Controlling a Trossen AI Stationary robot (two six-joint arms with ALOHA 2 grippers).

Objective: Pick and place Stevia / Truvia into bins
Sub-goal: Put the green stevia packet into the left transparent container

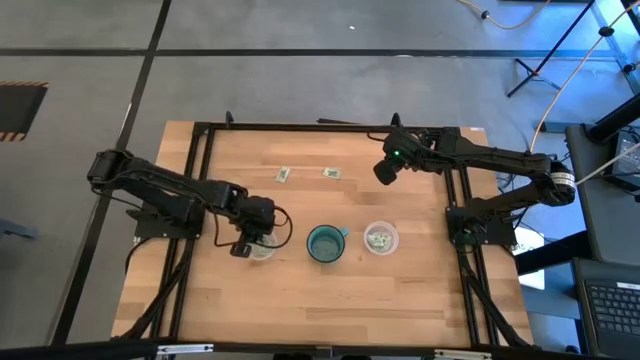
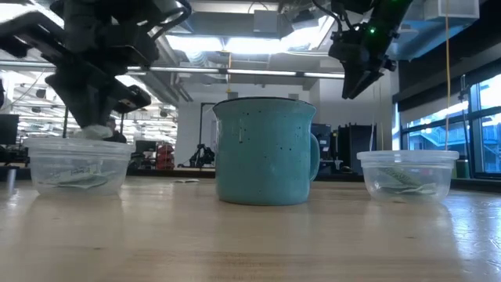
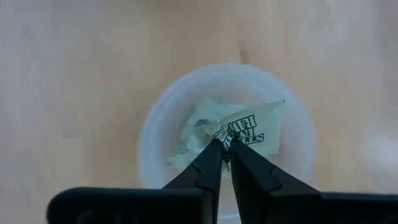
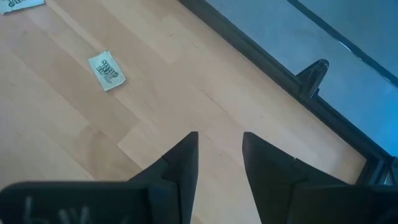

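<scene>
My left gripper [image 3: 225,148] stands over the left clear cup [image 1: 261,247], shut on a pale green Stevia packet [image 3: 252,127]. More packets [image 3: 198,127] lie in that cup's bottom, also seen through its wall [image 2: 78,179]. The right clear cup [image 1: 380,238] holds several packets [image 2: 407,182]. Two packets lie flat on the table toward its far edge [image 1: 284,175] [image 1: 331,173]. My right gripper [image 4: 219,155] is open and hangs in the air right of them, near the table's far right; one packet [image 4: 107,70] shows ahead of it. My left gripper pinches the packet by its edge [image 3: 225,135] between the two fingertips [image 3: 211,155], coming from above and pointing down into the cup's mouth. The packet sits at the level of the cup's rim [image 2: 98,131], above the packets in the cup.
A teal mug [image 1: 325,243] with a handle stands between the two cups. A black metal frame [image 1: 455,180] runs along the table's sides and far edge [image 4: 311,78]. Bare wood lies toward the near edge.
</scene>
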